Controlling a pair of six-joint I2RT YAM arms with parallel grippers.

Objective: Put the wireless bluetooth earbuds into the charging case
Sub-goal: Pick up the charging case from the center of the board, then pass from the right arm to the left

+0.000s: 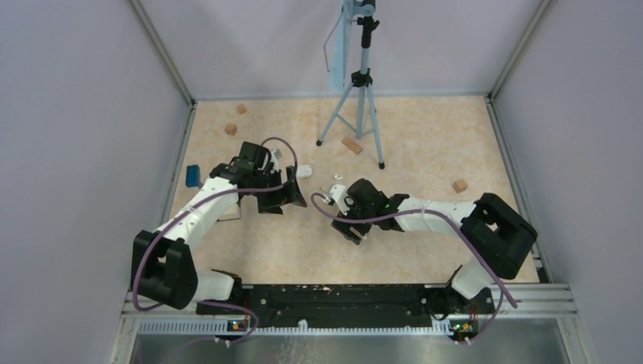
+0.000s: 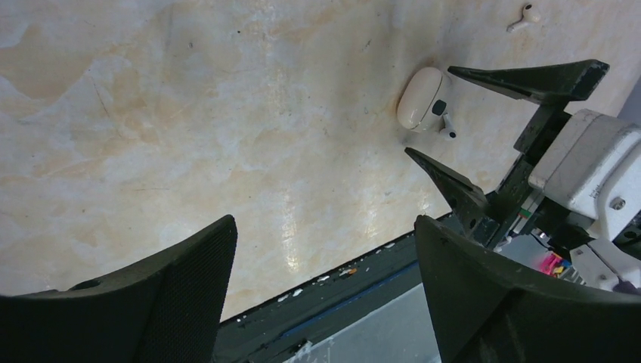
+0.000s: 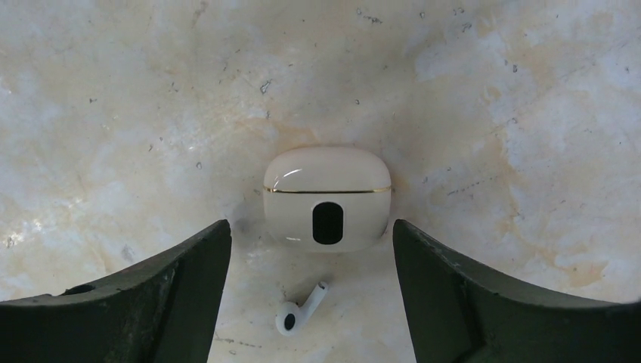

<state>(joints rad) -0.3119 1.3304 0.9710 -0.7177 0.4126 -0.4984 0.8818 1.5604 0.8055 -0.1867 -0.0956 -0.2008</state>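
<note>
Right pincer [image 3: 310,227] gapes empty, tips flanking the shut case [image 3: 326,170] on the desk [image 3: 113,113]. An earbud [image 3: 301,308] lies just beside the case, stem slanting toward it. Left pincer [image 2: 323,227], also apart and empty, faces the right one; both arms seem stretched low.

Cream, gold-lined case [image 3: 326,198] — probably white earbud [image 3: 298,310]

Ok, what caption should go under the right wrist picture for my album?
Open right gripper framing a closed cream charging case, one white earbud lying loose on the table near it.
</note>
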